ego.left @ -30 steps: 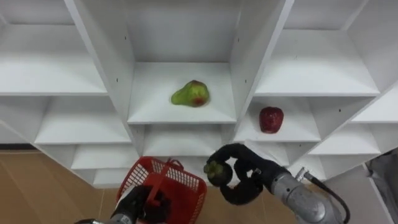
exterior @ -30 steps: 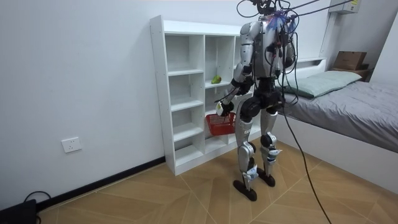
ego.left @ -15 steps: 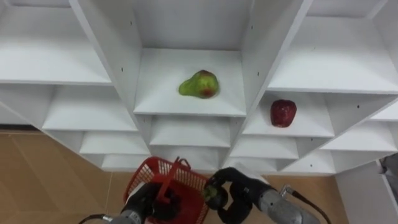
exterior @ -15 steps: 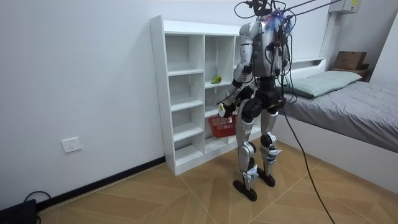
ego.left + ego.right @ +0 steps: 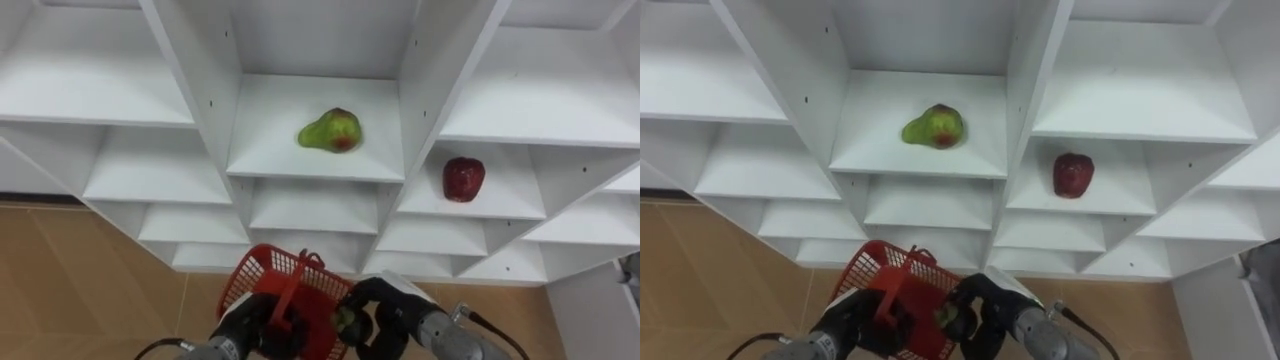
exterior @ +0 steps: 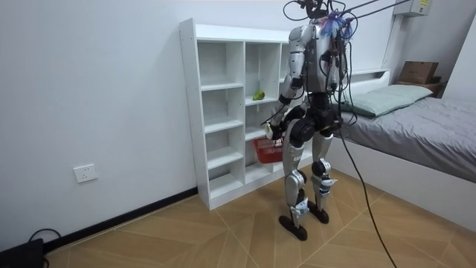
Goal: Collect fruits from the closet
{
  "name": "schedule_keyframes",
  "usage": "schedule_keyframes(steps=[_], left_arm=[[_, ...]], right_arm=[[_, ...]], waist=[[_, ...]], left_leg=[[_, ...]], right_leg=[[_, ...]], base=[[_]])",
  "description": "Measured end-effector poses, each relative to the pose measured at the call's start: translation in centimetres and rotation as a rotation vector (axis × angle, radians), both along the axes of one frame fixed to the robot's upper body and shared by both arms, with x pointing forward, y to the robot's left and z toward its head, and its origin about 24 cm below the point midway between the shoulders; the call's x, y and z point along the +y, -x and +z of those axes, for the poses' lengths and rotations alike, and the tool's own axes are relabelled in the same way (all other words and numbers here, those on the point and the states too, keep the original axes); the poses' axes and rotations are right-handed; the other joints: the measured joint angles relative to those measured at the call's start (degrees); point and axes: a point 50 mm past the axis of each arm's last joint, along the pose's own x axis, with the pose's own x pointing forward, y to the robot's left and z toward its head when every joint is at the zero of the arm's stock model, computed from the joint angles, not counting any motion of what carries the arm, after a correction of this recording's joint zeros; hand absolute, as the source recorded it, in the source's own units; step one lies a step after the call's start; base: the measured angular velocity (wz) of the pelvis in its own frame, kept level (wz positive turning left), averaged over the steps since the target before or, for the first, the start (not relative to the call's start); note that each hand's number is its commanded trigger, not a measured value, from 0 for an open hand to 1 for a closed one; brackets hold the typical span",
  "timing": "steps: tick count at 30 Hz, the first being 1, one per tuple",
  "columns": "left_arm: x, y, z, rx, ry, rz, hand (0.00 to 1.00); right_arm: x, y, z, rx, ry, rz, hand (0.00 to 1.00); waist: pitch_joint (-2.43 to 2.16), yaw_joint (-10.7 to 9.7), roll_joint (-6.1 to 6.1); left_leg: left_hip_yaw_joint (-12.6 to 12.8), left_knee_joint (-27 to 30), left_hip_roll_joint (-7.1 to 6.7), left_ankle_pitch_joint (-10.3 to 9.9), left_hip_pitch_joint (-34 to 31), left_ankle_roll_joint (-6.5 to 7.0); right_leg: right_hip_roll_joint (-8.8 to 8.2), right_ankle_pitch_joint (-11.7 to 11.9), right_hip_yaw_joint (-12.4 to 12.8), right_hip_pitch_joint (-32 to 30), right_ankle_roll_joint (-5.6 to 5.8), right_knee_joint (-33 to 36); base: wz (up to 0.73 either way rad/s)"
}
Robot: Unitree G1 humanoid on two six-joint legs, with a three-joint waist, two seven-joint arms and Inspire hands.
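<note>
The robot stood upright on the wooden floor, directly in front of the white shelf unit, with a bed behind it at the room view's right. A wall socket sat low on the wall at the room view's left, well apart from the shelf unit.

Left hand: positioned at the lower edge of the eye views. Its fingers were curled round the upright handle of the red basket, which hung in front of the lowest shelves.

Right hand: positioned just beside the basket on its right. Its fingers and thumb were closed round a small green fruit. The fruit was level with the basket's right rim. Whether it lay inside the rim or just outside it could not be determined, and the inside of the basket was hidden by the handle and both hands.

Two fruits lay in the shelf unit:
- A green pear with a red blush lay on its side in the middle column, roughly centred on its shelf.
- A red apple stood in the column to the right, one shelf lower, near the middle of its compartment.

Both fruits were well apart from either hand.
</note>
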Motion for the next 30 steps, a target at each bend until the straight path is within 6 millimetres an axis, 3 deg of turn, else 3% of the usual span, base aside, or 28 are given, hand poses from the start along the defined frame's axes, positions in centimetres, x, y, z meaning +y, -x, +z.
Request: schedule_keyframes(steps=[4,18,20,21,30], left_arm=[[-0.5,0.1,0.0,0.010,0.033,-0.031,1.00],[-1.5,0.3,0.1,0.011,0.042,-0.162,1.00],[-1.4,0.1,0.3,0.001,0.035,-0.186,1.00],[-1.4,0.1,0.4,-0.001,0.034,-0.191,1.00],[-1.8,-0.1,0.7,-0.016,0.046,-0.215,1.00]], right_arm=[[0.3,0.1,-0.1,0.010,-0.006,0.008,1.00],[0.5,0.3,-0.2,0.011,-0.010,0.031,1.00],[0.5,0.2,-0.1,0.008,-0.012,0.032,0.11],[0.5,0.2,-0.1,0.008,-0.012,0.032,0.00],[0.6,0.3,-0.1,0.006,-0.013,0.033,0.00]], waist=[[-0.19,0.00,0.42],[-0.10,-0.06,0.62],[-0.10,-0.07,0.61],[-0.10,-0.07,0.61],[0.17,-0.09,0.19]], left_leg=[[0.18,0.00,0.03,0.00,0.15,0.00],[0.77,-0.12,0.11,0.01,0.38,0.01],[0.83,-0.15,0.10,0.01,0.38,0.01],[0.86,-0.17,0.11,0.01,0.38,0.01],[1.01,-0.19,0.12,0.01,0.37,0.02]], right_leg=[[0.00,0.00,0.10,0.01,0.00,0.06],[-0.02,0.00,0.54,-0.05,0.01,0.25],[-0.02,0.00,0.60,-0.12,0.01,0.25],[-0.02,-0.01,0.61,-0.15,0.01,0.25],[-0.04,-0.01,0.62,-0.32,0.02,0.42]], base=[[-0.01],[-0.01],[0.00],[0.00],[0.00]])
